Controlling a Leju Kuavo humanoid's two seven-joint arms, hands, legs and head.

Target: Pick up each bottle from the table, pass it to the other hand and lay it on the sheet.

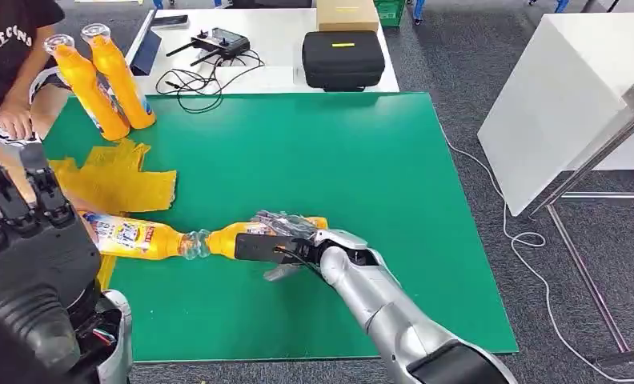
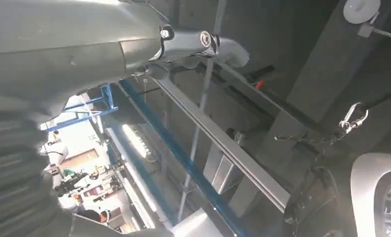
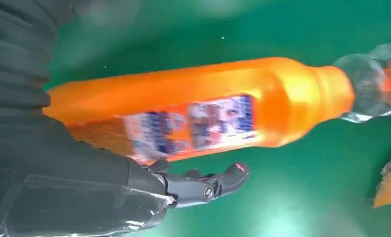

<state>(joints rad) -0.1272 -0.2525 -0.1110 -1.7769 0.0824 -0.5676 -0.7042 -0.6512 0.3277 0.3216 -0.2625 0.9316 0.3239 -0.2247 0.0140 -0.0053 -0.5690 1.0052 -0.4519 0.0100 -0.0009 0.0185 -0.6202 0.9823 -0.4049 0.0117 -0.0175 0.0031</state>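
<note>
On grey carpet (image 1: 458, 56), green table (image 1: 338, 160) beside white table (image 1: 562, 88).

Glossy plastic bottle (image 3: 198, 106), matt green mat (image 1: 298, 152)

Right hand (image 1: 286, 240) low and forward, fingers (image 3: 218, 183) open; left hand (image 1: 22, 200) raised.

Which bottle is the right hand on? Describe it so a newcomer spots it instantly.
Start at the green mat and go halfway to its far edge, where two orange bottles lie neck to neck. It is the bottle nearer the mat's middle, under the right hand. Its neighbour lies free beside the yellow sheet, and the two others stand upright at the far left corner.
</note>
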